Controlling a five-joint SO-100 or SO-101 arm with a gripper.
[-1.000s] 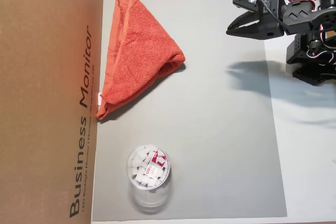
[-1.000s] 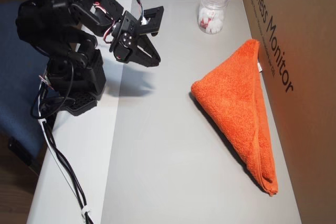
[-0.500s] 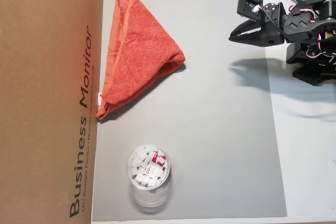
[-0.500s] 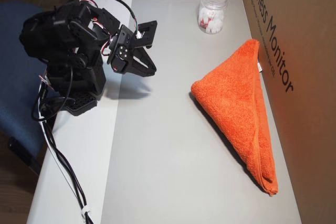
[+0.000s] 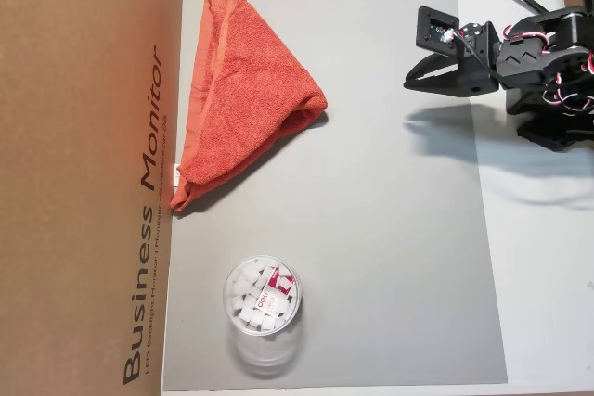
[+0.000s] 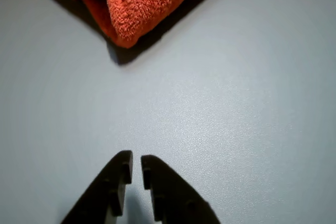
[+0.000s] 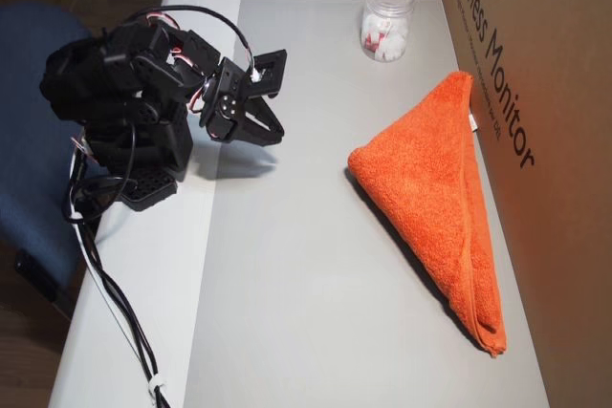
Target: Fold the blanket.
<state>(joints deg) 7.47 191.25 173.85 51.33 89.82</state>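
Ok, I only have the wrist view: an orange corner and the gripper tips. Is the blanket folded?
Observer: Yes, in both overhead views the blanket lies folded into a triangle.
Operator: Where does it sit?
Observer: Its long edge runs along a cardboard box.
Operator: Anything else around?
Observer: A clear cup holding white pieces, apart from the blanket.
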